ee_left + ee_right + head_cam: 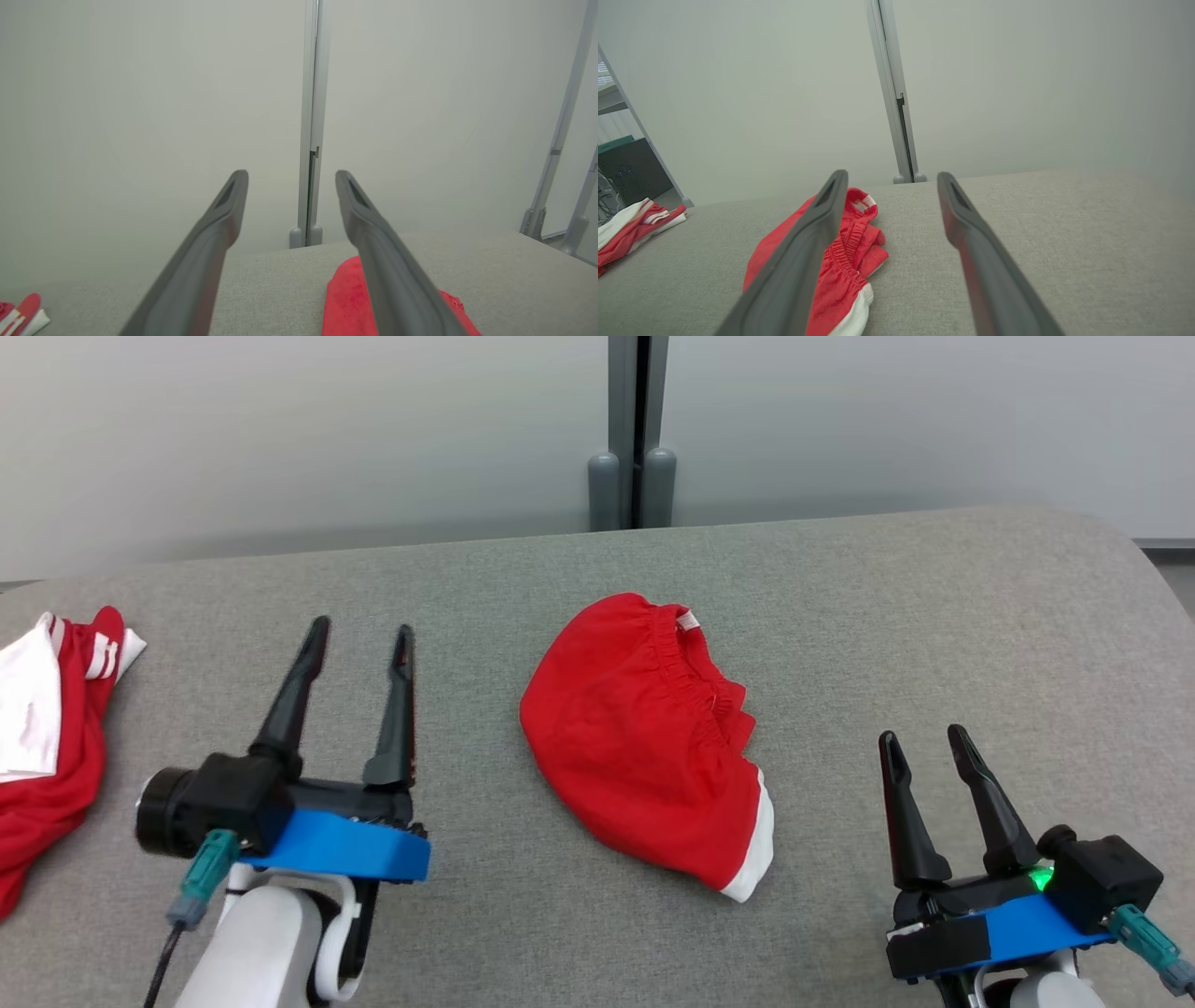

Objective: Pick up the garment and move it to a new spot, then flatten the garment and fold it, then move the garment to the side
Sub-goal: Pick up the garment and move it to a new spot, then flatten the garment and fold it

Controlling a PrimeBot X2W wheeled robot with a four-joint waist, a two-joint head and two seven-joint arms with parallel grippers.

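The garment point(644, 737) is a pair of red shorts with an elastic waistband and a white hem, lying bunched in the middle of the grey table point(840, 616). My left gripper point(362, 633) stands open to its left, lifted off the cloth, with nothing between its fingers. My right gripper point(924, 739) is open too, low at the right of the shorts and apart from them. In the left wrist view the garment point(343, 298) shows behind the right finger point(383, 261). In the right wrist view the garment point(845, 266) lies partly behind the left finger point(803, 261).
A second red and white garment point(47, 728) lies crumpled at the table's left edge, also seen as a heap point(630, 228) in the right wrist view. A grey post point(635, 429) stands against the pale wall behind the table. The table's right corner is rounded.
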